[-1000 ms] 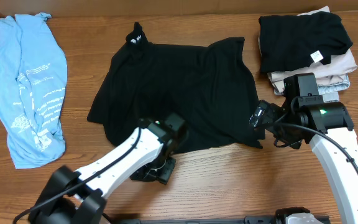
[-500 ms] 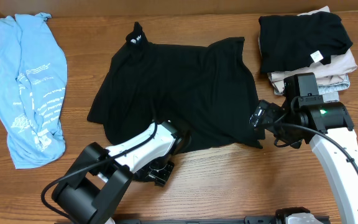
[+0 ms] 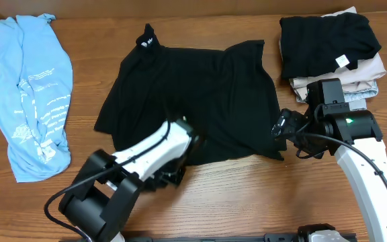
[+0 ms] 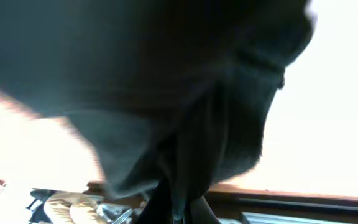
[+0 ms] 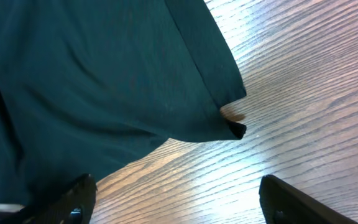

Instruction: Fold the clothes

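One big black cloth T-shirt (image 3: 193, 94) spread in middle. One crumpled light blue tee (image 3: 32, 94) far left. Two grippers: left gripper (image 4: 178, 208) squeezes black shirt's edge, jaws tight; right gripper (image 5: 179, 208) jaws spread wide, empty, by shirt's corner.

We are seeing black cloth (image 4: 166, 81) filling most of the view, bunching into a narrow fold at the bottom edge, where our left gripper (image 4: 178, 216) is pinching it.

The large T-shirt (image 3: 193, 101) lies central on the table (image 3: 247, 195); printed tee (image 3: 35, 101) left of it; folded stack (image 3: 331, 50) at right rear.
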`<state>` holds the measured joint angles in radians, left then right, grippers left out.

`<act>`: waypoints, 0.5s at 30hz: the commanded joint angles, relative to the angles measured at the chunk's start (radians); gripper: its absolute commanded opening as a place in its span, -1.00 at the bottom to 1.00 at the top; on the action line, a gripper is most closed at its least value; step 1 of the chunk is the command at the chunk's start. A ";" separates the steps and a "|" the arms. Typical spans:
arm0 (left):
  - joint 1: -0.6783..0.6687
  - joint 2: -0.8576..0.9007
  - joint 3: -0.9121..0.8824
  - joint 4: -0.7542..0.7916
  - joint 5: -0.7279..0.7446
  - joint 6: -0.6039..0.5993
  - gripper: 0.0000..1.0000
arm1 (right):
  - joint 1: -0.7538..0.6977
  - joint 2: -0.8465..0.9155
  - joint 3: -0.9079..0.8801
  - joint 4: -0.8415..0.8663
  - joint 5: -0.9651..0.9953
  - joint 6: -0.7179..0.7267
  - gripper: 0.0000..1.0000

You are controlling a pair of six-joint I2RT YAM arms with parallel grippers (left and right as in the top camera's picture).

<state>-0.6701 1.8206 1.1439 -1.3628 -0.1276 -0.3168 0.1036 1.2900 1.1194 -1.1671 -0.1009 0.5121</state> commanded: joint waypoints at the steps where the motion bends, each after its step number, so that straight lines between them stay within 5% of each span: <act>1: 0.059 0.004 0.191 -0.055 -0.070 -0.032 -0.92 | -0.002 0.009 0.000 0.003 -0.024 -0.006 0.72; 15: 0.198 0.002 0.559 -0.208 -0.326 -0.029 -0.92 | -0.002 0.238 -0.002 -0.005 -0.041 0.021 0.68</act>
<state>-0.5026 1.8214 1.6424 -1.5562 -0.3374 -0.3237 0.1036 1.4879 1.1194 -1.1713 -0.1333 0.5171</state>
